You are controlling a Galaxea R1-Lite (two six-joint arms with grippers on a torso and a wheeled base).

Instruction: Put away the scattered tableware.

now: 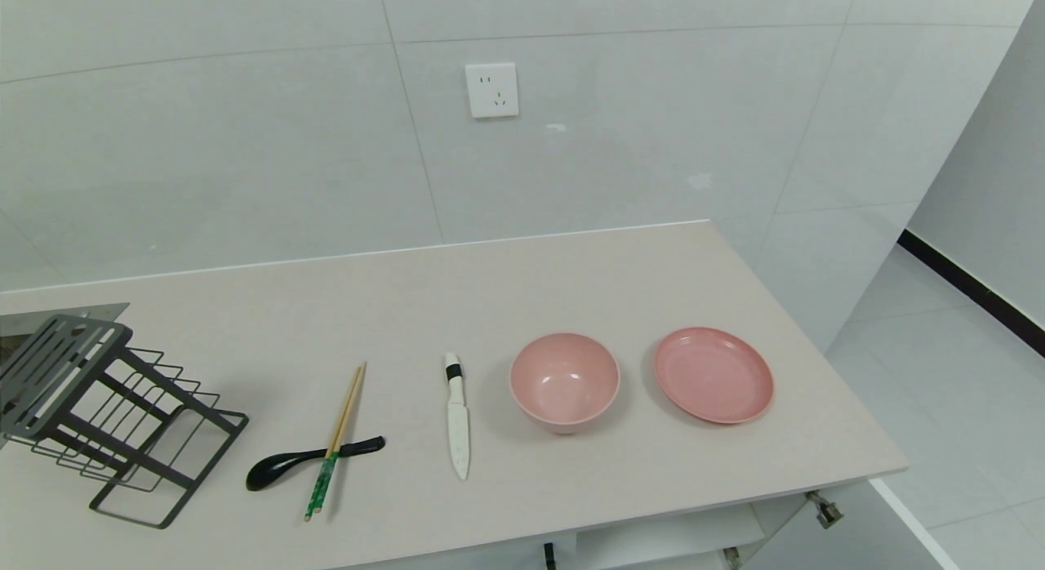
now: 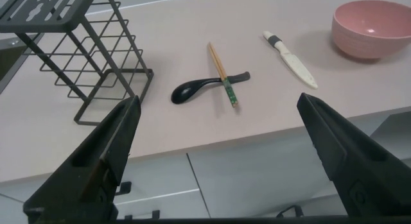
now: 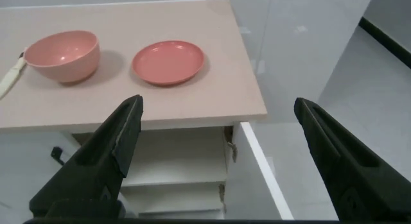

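On the beige counter (image 1: 490, 292) lie a black spoon (image 1: 310, 460), a pair of chopsticks (image 1: 335, 441) crossing it, a white knife (image 1: 457, 415), a pink bowl (image 1: 564, 380) and a pink plate (image 1: 713, 373). My left gripper (image 2: 218, 156) is open, held off the counter's front edge, facing the spoon (image 2: 205, 87), chopsticks (image 2: 223, 74) and knife (image 2: 290, 58). My right gripper (image 3: 215, 156) is open too, in front of the counter, facing the bowl (image 3: 62, 55) and plate (image 3: 168, 61). Neither holds anything.
A dark wire dish rack (image 1: 98, 407) stands at the counter's left end, also in the left wrist view (image 2: 77, 51). Below the counter an open cabinet door (image 3: 257, 166) juts out at the right. A wall socket (image 1: 491, 89) is on the tiled wall.
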